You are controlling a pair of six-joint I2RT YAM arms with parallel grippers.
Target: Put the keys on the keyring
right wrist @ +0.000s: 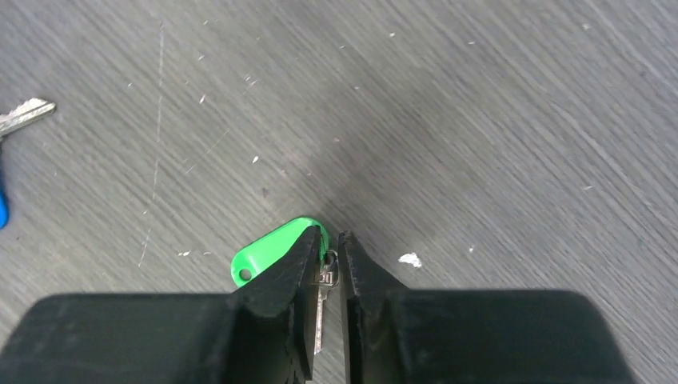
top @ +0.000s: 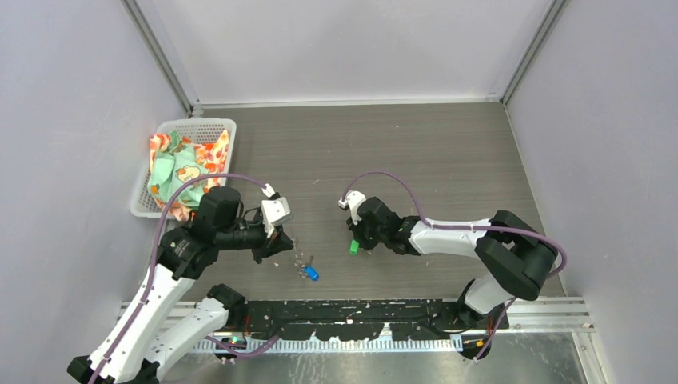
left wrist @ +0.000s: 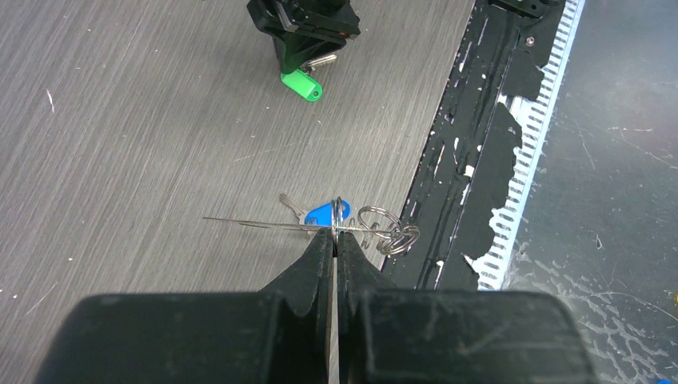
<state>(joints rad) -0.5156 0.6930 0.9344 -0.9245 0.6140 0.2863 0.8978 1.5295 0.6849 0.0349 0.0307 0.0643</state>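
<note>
My left gripper (top: pixel 281 245) (left wrist: pixel 336 234) is shut on the thin grey wire of the keyring (left wrist: pixel 264 225), held edge-on well above the table, with small metal rings (left wrist: pixel 385 229) bunched on it to the right. The keyring shows faintly in the top view (top: pixel 300 258). The blue-headed key (top: pixel 310 273) (left wrist: pixel 321 214) lies just past my left fingertips by the wire; its silver blade (right wrist: pixel 24 114) also shows at the left edge of the right wrist view. My right gripper (top: pixel 356 240) (right wrist: pixel 329 240) is slightly open around the green-headed key (top: pixel 353 248) (right wrist: pixel 268 253) (left wrist: pixel 302 86), its silver blade between the jaws.
A white basket (top: pixel 185 126) with colourful cloth (top: pixel 182 170) stands at the back left. A black rail with a white toothed strip (top: pixel 360 310) (left wrist: pixel 480 160) runs along the table's near edge, close to the keyring. Grey walls enclose the table.
</note>
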